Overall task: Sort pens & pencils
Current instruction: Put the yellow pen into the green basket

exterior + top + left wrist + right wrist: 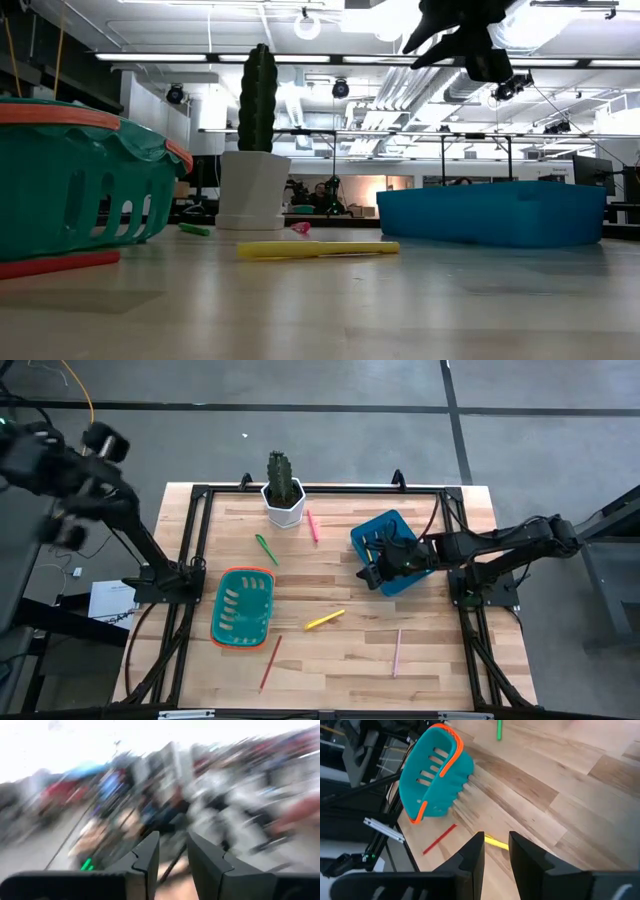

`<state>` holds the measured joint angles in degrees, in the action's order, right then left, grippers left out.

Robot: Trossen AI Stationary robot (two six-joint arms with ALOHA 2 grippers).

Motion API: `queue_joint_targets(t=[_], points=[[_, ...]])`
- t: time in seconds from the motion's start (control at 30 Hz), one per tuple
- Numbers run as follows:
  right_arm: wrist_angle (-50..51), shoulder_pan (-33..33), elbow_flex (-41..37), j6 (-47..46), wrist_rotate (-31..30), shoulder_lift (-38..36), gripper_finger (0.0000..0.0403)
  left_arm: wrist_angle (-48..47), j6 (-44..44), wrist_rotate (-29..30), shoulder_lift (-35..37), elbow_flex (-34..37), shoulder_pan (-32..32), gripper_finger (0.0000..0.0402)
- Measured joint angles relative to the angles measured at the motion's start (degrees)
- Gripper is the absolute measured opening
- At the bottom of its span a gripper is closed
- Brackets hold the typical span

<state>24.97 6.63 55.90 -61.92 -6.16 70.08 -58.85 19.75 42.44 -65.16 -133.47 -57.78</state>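
On the table lie a pink pen, a green pen and a yellow pen. A red pencil and a pale salmon pencil lie nearer the front edge. My right gripper hangs over the near left corner of the blue bin, tilted down toward the teal basket. It is open with nothing between its fingers. My left gripper is raised off the table's far left, open on nothing.
A cactus in a white pot stands at the far middle. The teal basket with an orange rim lies on the left half. Black frame rails run along the table's edges. Bare wood lies between basket and bin.
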Motion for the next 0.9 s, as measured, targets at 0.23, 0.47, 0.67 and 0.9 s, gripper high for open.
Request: queue_joint_targets(t=[0.23,0.47,0.67,0.9], points=[[0.0,0.3,0.0,-3.1,-2.7,0.0,0.0081,14.8,17.1,-41.6,-2.9,0.0,0.0,0.0088],[-0.1,0.3,0.0,-6.0,-4.7,0.0,0.0081,15.6,21.9,-53.9,-5.1,0.1,0.0,0.0088],[-0.4,0.7,0.0,-8.1,-6.1,0.0,0.0081,17.0,26.8,-62.8,-2.1,0.1,0.0,0.0088],[-0.6,3.5,0.0,-10.5,-10.6,0.0,0.0081,14.7,20.0,-51.3,1.5,0.1,0.0,0.0088]])
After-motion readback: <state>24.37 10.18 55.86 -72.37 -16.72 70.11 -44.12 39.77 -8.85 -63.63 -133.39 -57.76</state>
